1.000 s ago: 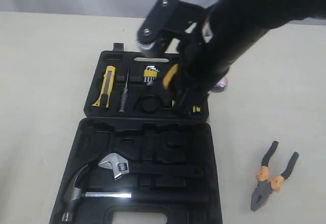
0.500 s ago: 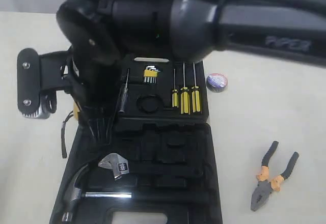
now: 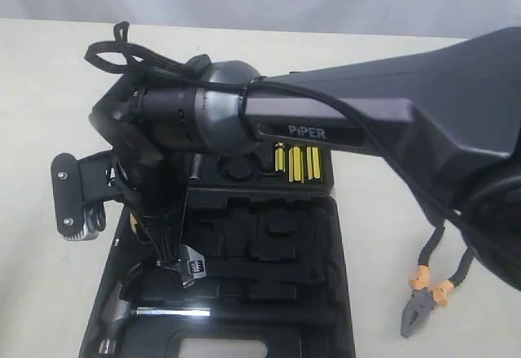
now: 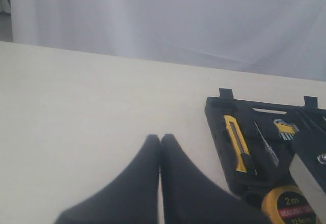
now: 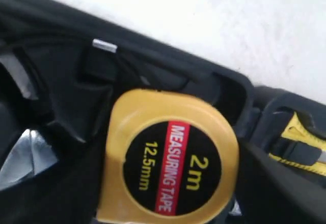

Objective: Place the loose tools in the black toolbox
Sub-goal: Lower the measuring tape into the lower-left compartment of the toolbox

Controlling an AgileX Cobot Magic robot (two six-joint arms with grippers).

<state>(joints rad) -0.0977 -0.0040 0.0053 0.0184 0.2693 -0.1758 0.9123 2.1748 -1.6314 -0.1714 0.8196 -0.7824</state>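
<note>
My right arm reaches across the black toolbox [image 3: 326,236] to its left side, and my right gripper [image 5: 168,183] is shut on the round yellow tape measure [image 5: 170,158], held just above a recess of the case. The left wrist view shows the tape measure [image 4: 290,206] at the case's near corner. The yellow-black utility knife [image 4: 237,142] lies in its recess. The pliers [image 3: 431,289] lie on the table right of the case. My left gripper [image 4: 160,138] is shut and empty over bare table beside the toolbox [image 4: 219,112]. The tape roll is hidden behind the arm.
A steel hammer [image 3: 122,309] and a silver wrench [image 3: 187,264] lie in the near half of the case. Three yellow-handled screwdrivers [image 3: 297,163] and hex keys [image 4: 285,128] sit in the far half. A white curtain backs the table.
My right arm has swung further left and lower over the toolbox with the tape measure still held. It now covers the tape roll and most of the far half.
</note>
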